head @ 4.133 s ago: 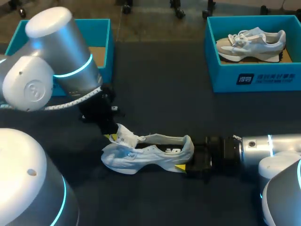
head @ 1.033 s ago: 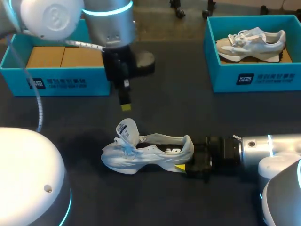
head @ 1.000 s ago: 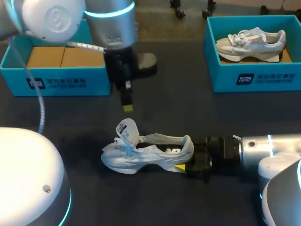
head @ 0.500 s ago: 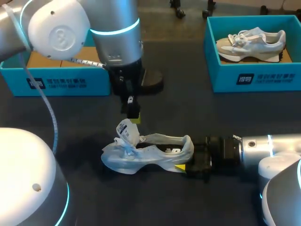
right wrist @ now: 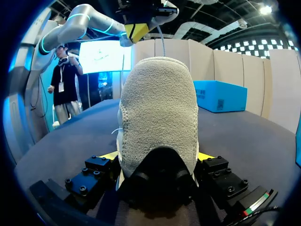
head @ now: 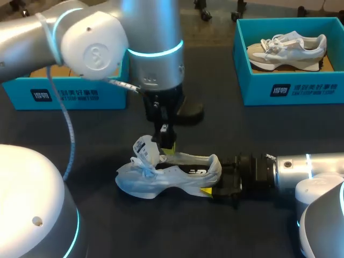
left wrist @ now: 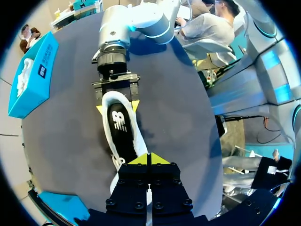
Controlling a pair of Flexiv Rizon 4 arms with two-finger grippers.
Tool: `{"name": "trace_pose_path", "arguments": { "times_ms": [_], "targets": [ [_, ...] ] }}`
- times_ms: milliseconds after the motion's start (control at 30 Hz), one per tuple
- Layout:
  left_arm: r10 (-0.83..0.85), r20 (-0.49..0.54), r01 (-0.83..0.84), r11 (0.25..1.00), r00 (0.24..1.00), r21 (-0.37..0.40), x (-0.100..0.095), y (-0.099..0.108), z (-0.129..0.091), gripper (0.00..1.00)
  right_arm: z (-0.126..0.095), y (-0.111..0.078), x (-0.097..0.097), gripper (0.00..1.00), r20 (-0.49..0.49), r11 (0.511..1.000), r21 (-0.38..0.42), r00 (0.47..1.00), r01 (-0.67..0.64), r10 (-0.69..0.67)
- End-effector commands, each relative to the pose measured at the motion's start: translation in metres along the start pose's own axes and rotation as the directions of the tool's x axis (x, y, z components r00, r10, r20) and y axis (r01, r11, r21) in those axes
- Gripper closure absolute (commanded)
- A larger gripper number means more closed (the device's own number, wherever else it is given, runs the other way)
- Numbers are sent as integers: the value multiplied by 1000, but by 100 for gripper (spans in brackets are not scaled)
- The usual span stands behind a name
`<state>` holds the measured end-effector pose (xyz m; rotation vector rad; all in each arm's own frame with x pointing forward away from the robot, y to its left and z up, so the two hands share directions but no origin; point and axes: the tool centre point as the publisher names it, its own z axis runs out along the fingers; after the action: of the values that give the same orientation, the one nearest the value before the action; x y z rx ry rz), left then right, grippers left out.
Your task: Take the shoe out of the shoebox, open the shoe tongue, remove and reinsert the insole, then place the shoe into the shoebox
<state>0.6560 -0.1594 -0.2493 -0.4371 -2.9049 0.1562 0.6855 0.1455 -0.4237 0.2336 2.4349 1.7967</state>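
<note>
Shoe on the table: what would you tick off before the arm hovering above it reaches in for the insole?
1. Shoe lying on the table, outside the boxes: ok.
2. Right pincer clamped on the heel from both sides: ok.
3. Tongue pulled up, clear of the opening: ok.
4. Insole exposed inside the shoe: ok.
5. Left pincer above the opening: ok.
6. Left pincer open, ready to grasp: not ok, its tips are together.

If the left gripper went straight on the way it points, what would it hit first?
The left gripper would likely meet the shoe first, around the rim of its opening; depth is unclear.
</note>
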Motion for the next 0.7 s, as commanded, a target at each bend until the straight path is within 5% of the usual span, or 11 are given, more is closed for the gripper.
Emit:
{"name": "trace_pose_path", "arguments": {
  "times_ms": [33,700],
  "targets": [
    [-1,-17,0,1000,1000,-25,-6,-7,1,100,4,-2,0,100,3,1000,3,1000,1,-1],
    [85,-78,-90,994,993,-65,-17,-17,33,100,4,-2,0,100,3,1000,3,1000,1,-1]
  ]
}}
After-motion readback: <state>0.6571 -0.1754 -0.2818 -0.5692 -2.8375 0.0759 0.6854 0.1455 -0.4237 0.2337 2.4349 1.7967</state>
